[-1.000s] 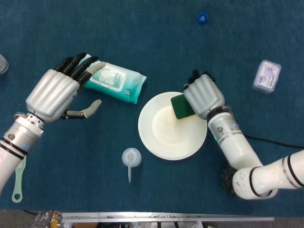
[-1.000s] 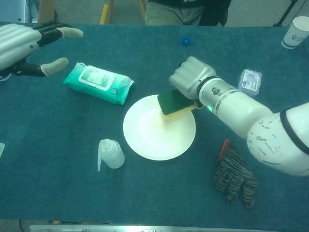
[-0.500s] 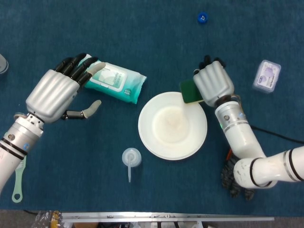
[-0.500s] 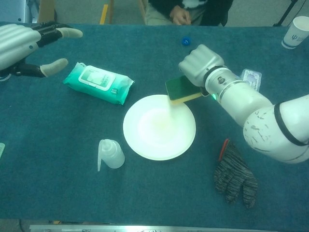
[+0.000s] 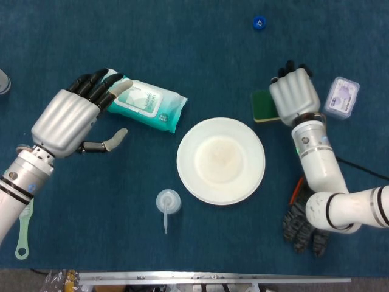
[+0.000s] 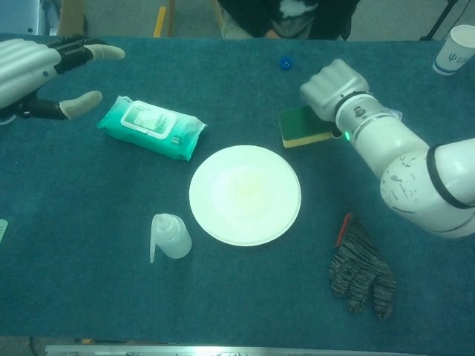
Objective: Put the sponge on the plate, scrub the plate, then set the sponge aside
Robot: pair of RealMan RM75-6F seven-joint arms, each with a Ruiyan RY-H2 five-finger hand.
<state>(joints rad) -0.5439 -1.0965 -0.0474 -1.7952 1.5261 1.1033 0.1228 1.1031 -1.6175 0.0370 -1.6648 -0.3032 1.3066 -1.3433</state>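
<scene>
A dark teal cloth covers the table [image 6: 89, 222], and beyond its far edge a seated person [image 6: 286, 18] shows.

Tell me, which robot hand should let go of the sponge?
The right hand. It already grips the sponge, beside the plate. The left hand is open, far off, near the wipes pack.

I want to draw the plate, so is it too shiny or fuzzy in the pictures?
Head view: the plate is sharp, evenly lit, with a faint brownish patch in its middle. Chest view: the plate looks bright and greenish-white, slightly washed out, yet its rim stays clear.
</scene>
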